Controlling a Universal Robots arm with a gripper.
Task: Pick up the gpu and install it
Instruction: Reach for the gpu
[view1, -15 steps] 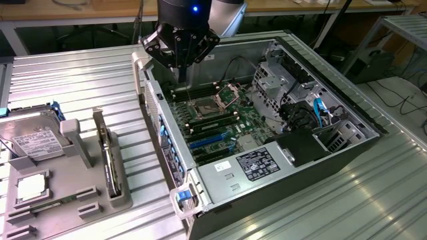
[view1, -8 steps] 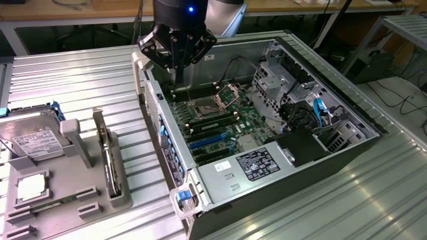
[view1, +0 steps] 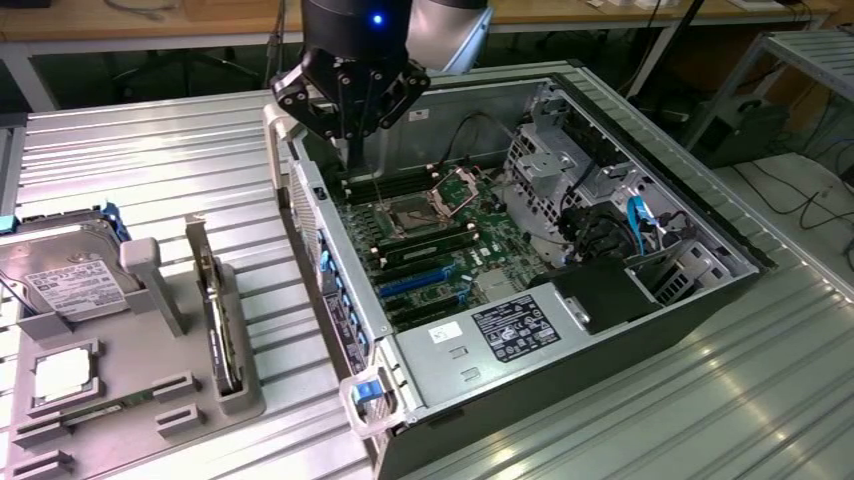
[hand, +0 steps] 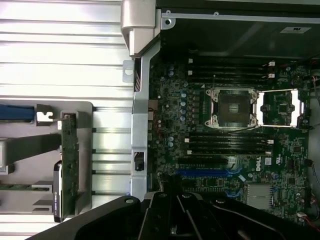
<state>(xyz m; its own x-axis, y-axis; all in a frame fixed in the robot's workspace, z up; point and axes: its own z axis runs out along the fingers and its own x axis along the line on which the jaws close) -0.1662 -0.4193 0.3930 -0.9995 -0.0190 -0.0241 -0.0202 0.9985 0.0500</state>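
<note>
The gpu (view1: 214, 305) is a thin dark card standing on edge in a slot of the grey holder (view1: 147, 420), on the exterior view's left. In the wrist view the gpu (hand: 68, 165) shows edge-on with its green board edge. My gripper (view1: 352, 155) hangs above the open computer case (view1: 694, 225), over the motherboard's (view1: 434, 235) corner near the case wall that faces the holder. Its fingers are shut with nothing between them. The gripper (hand: 172, 182) also appears dark in the wrist view, at the bottom edge. It is well apart from the gpu.
A silver hard drive (view1: 60, 275), a processor (view1: 60, 375) and a memory stick (view1: 107, 405) sit in the same holder. Inside the case are blue expansion slots (view1: 420, 285), an open processor socket (view1: 447, 195), a drive cage (view1: 554, 170) and a labelled power supply (view1: 514, 330). Everything rests on a ribbed metal table (view1: 147, 160).
</note>
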